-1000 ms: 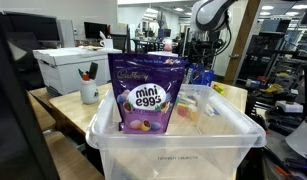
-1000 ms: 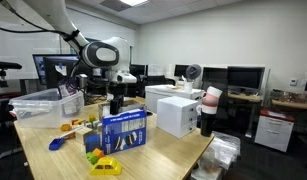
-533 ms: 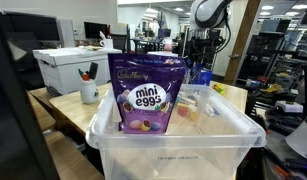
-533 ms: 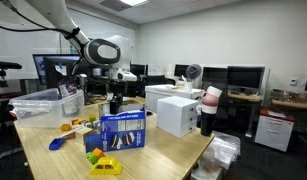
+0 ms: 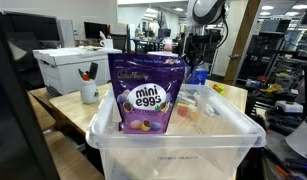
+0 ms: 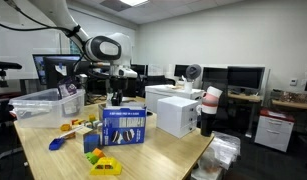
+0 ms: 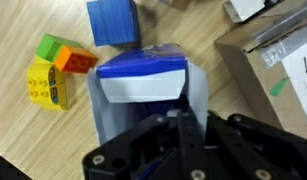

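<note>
Wrist view, gripper (image 7: 179,114) clenched, seemingly pinching top edge of blue box (image 7: 143,80), toy blocks (image 7: 53,70) just beside

A wooden table (image 6: 178,152), a white wall (image 6: 223,35), seemingly office desks (image 6: 285,101) with monitors (image 6: 245,77).

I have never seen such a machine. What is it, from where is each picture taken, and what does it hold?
It is a robot arm with a two-fingered gripper at its end. Two pictures come from cameras that stand in the room and look at a wooden table from different places. The third comes from a camera on the wrist, which looks down past the gripper. On the table are a blue box, toy blocks, a white box and a clear bin with a bag of mini eggs in it. The gripper is shut, it seems on the top edge of the blue box.
</note>
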### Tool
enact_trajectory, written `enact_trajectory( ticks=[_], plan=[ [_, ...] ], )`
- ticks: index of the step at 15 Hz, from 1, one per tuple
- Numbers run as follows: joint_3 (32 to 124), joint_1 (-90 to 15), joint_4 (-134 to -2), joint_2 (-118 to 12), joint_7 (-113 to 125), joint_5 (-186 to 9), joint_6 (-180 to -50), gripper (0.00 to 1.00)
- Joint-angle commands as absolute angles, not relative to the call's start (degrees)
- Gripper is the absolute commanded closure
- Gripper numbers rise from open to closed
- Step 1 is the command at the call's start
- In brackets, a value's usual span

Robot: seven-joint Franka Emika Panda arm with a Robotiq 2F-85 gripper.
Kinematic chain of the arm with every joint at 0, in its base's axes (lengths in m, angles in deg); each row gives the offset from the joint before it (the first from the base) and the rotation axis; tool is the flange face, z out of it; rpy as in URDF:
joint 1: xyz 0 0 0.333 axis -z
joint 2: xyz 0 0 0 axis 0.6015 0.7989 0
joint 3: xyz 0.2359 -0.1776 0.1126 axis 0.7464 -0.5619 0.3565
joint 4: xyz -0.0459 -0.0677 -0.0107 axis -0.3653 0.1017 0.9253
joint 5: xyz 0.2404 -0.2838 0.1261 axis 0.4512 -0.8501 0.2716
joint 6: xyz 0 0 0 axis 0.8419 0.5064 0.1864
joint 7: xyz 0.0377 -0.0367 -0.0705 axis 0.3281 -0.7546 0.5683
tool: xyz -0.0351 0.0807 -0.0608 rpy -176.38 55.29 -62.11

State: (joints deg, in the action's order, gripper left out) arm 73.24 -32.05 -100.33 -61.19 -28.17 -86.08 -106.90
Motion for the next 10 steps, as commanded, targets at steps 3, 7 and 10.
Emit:
enact_trajectory(
  ticks=[3,7,10],
  plan=[
    [73.65,-32.97,-97.48,-61.23,-32.46,-88.33,-104.67,0.96],
    [73.84,-33.65,-95.57,-61.58,-35.16,-91.02,-103.92,0.96],
    [74.02,-33.91,-94.66,-61.54,-35.54,-91.73,-103.35,0.96]
  ],
)
